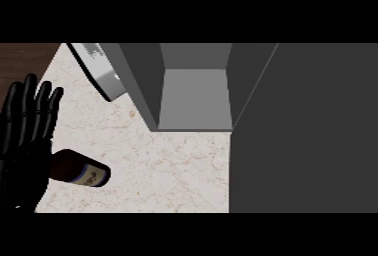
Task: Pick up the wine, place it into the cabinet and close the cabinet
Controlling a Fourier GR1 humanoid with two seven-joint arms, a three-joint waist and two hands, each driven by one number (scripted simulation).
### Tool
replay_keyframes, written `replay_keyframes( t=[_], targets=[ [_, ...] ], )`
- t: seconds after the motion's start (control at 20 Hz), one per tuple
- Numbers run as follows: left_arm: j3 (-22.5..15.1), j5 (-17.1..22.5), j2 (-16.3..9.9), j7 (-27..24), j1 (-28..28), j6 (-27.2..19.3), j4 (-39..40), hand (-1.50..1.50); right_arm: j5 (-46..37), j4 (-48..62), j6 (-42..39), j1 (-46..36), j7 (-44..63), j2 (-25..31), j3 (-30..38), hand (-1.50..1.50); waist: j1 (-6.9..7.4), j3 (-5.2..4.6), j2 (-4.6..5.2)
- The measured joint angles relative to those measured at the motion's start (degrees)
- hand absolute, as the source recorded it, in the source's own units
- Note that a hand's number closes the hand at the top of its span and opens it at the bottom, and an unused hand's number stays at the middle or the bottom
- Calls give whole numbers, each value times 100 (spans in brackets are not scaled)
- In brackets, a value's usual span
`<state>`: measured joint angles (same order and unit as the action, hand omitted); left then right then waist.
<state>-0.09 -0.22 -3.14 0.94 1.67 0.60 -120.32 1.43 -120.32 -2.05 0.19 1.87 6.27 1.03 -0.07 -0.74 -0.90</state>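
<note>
At the view's left edge, left hand (pixel 28 131): black, fingers straight and spread, pointing up the view; it holds nothing, and its lower part runs down to the view's bottom left.
Right hand: not visible in this view.
Just right of the palm, wine (pixel 80 169): a dark brown bottle standing upright on the counter, its label with a white and blue patch facing away from the hand; the near side is hidden behind the hand's edge, so contact cannot be told.
Under hand and bottle, counter (pixel 170 170): pale marbled top with thin reddish veins.
Up and right of the fingertips, a separate object: silver, with a black edge, beside the cabinet's outer wall.
Further right, cabinet (pixel 193 95): open, with a light grey inner floor and darker grey side walls.
Farthest right, cabinet door: swung open, a dark grey panel (pixel 310 130) that fills the view's right side from top to bottom.
</note>
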Motion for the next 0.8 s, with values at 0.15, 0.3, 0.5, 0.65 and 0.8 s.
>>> replay_keyframes(
  t=[0.15,0.3,0.5,0.65,0.8],
  targets=[
    [99,551,-235,-147,-133,528,-127,-150,-44,-160,13,187,-57,-35,-7,-150,-1,37,38],
    [135,1361,-609,-362,-325,1385,-323,-150,-121,-399,54,429,-28,-116,-135,-150,5,46,37],
    [-230,2651,-746,39,-768,2121,-342,-150,243,-566,-368,627,201,-81,-583,-150,33,55,47],
    [-72,3692,-1104,398,-1128,2467,-599,-150,466,-904,-518,838,461,-37,-748,-150,43,61,50],
    [107,4521,-1399,754,-1531,2546,-1126,-150,589,-1263,-568,954,754,0,-864,-150,52,67,55]
  ],
)
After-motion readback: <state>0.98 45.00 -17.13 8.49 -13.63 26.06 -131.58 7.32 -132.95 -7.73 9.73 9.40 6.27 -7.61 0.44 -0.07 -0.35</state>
